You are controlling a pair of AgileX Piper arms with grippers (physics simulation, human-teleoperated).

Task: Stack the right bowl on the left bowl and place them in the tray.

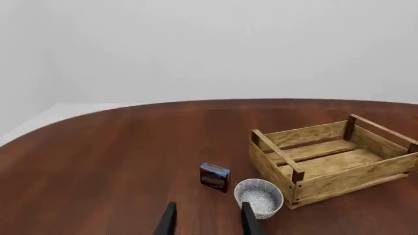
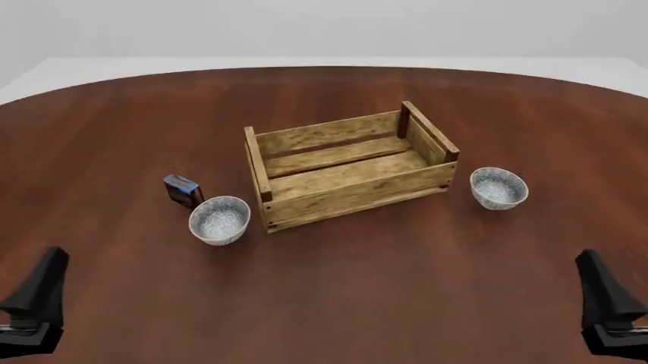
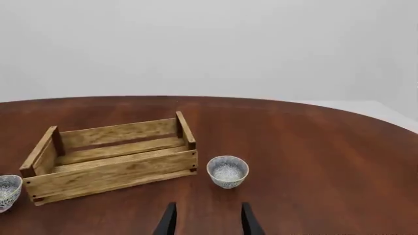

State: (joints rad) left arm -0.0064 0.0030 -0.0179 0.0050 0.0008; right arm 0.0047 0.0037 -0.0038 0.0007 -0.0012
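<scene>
Right bowl [image 3: 227, 171] beside tray [image 3: 111, 169]

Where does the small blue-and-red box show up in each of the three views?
Front view: blue-and-red box just behind the left bowl, left of the tray.
Left wrist view: box beside that bowl.
Right wrist view: not in it.
Shared landmark: the tray.

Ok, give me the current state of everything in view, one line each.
left bowl: upright, empty, on the table beside the tray's left end.
right bowl: upright, empty, on the table off the tray's right end.
tray: empty, on the table between the bowls.
small box: standing behind the left bowl.
left hand: open, holding nothing.
right hand: open, holding nothing.
</scene>
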